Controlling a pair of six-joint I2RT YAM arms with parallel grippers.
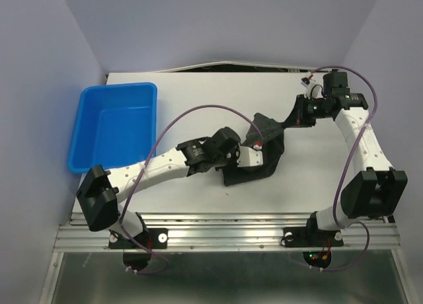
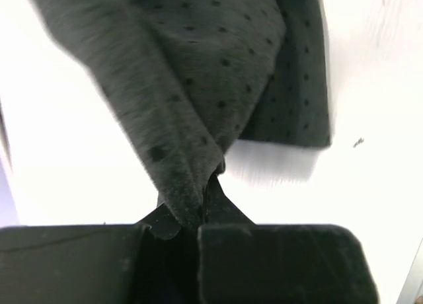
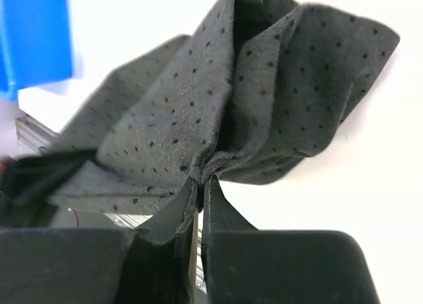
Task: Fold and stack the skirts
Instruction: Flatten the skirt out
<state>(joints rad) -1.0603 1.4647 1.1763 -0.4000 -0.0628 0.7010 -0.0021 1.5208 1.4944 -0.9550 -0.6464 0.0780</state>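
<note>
One dark dotted skirt point(image 1: 261, 155) hangs bunched between my two grippers above the middle of the white table point(image 1: 198, 92). My left gripper point(image 1: 254, 147) is shut on one edge of the skirt; in the left wrist view the cloth point(image 2: 218, 66) is pinched at the fingertips point(image 2: 201, 208). My right gripper point(image 1: 291, 119) is shut on another edge; in the right wrist view the cloth point(image 3: 198, 112) gathers into the closed gripper point(image 3: 201, 178). The skirt's lower part drapes onto the table. No other skirt shows.
A blue tub point(image 1: 115, 122) stands at the table's left, empty; its corner shows in the right wrist view point(image 3: 33, 39). Lavender walls enclose the table. The metal rail point(image 1: 225, 228) with the arm bases runs along the near edge.
</note>
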